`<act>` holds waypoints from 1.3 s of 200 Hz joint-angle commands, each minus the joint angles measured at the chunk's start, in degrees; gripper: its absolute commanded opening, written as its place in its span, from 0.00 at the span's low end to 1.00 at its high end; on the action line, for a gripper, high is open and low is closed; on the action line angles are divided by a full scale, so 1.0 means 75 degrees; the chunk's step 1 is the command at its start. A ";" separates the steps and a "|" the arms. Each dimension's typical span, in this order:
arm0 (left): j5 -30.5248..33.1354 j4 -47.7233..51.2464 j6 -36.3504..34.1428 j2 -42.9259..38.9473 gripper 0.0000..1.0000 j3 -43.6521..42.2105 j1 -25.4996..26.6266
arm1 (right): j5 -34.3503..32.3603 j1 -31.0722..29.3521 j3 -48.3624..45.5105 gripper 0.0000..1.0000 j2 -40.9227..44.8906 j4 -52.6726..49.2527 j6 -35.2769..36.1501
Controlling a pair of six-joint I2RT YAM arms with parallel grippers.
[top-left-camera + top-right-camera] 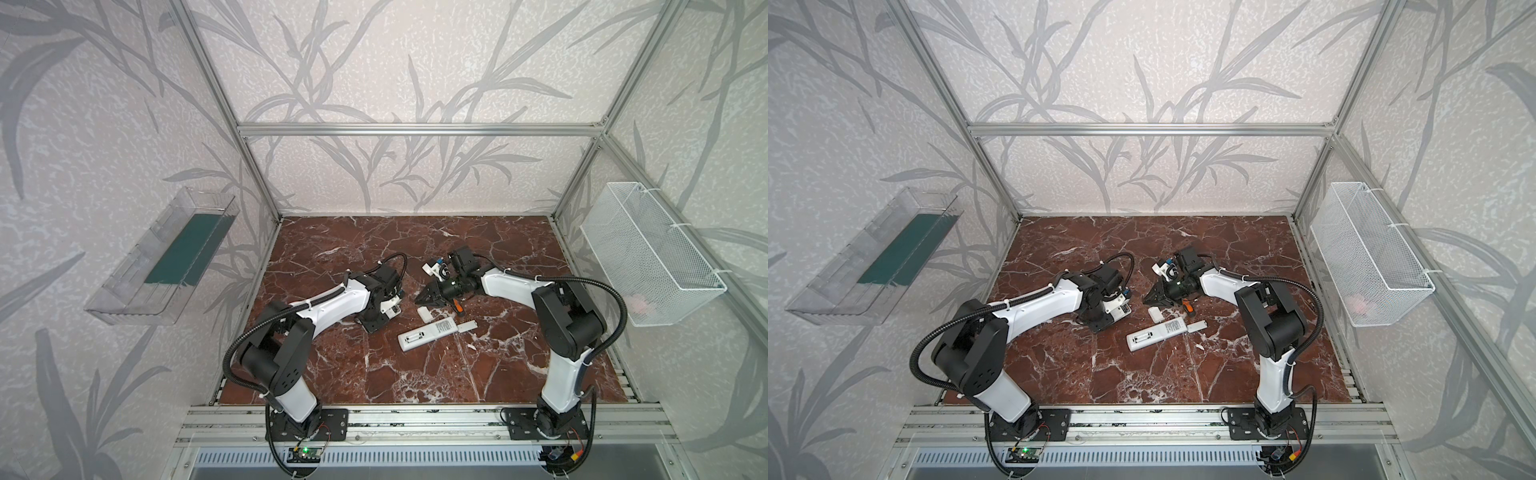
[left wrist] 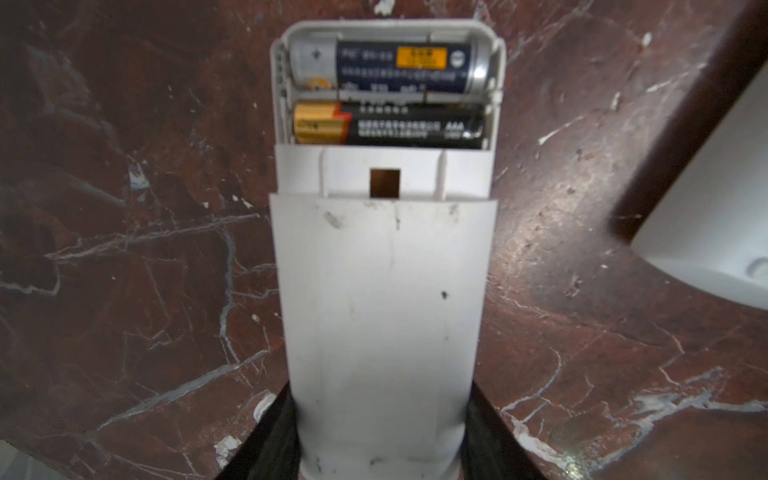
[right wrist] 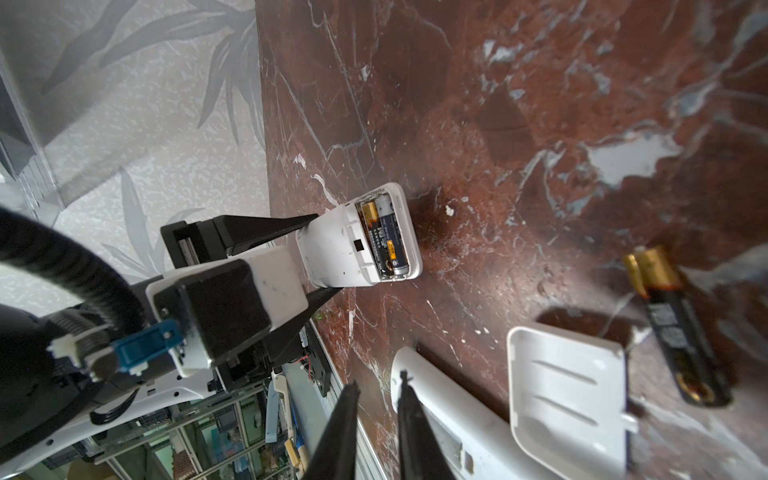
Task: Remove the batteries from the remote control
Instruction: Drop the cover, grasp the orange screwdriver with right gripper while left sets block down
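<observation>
Gripping white remote (image 2: 382, 291) in left tool (image 3: 326, 253) | two batteries (image 2: 386, 124) seated inside it | right tool (image 3: 376, 399) slightly open, empty.

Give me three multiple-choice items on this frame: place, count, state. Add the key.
1. Where is the loose battery? A) in a cup B) on the table C) in a drawer
2. How many batteries sit in the small remote? A) none B) one C) two
3. The left gripper is: A) open, empty B) shut on the small remote C) out of view
Key: B, it lies on the table; C, two show side by side; B, its fingers clamp the remote's sides.
</observation>
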State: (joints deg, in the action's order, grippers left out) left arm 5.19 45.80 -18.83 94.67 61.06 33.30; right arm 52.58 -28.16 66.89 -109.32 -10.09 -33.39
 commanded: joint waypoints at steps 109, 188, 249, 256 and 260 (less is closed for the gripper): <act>-0.1879 0.0206 -0.0762 -0.0824 0.32 0.0245 0.0717 | -0.1665 0.1059 -0.1531 0.62 0.2785 -0.2074 0.1334; -0.0650 0.0444 -0.1173 0.0560 0.32 0.0707 0.0296 | -0.4396 0.1037 -0.0436 0.70 0.1923 -0.3556 0.3060; -0.0531 0.0435 -0.1602 0.1216 0.46 0.0951 0.0016 | -0.4472 0.0907 -0.0116 0.70 0.1017 -0.3323 0.3386; -0.0505 0.0449 -0.1598 0.1281 0.50 0.0942 0.0015 | -0.4477 0.0897 -0.0101 0.70 0.0942 -0.3301 0.3406; -0.0503 0.0444 -0.1596 0.1299 0.53 0.0941 0.0017 | -0.4477 0.0885 -0.0086 0.70 0.0900 -0.3291 0.3417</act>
State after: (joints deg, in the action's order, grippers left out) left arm 0.47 47.33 -28.32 102.96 66.72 33.78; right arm 20.03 -21.08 64.66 -100.60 -34.30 -9.76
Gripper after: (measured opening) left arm 0.520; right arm 0.698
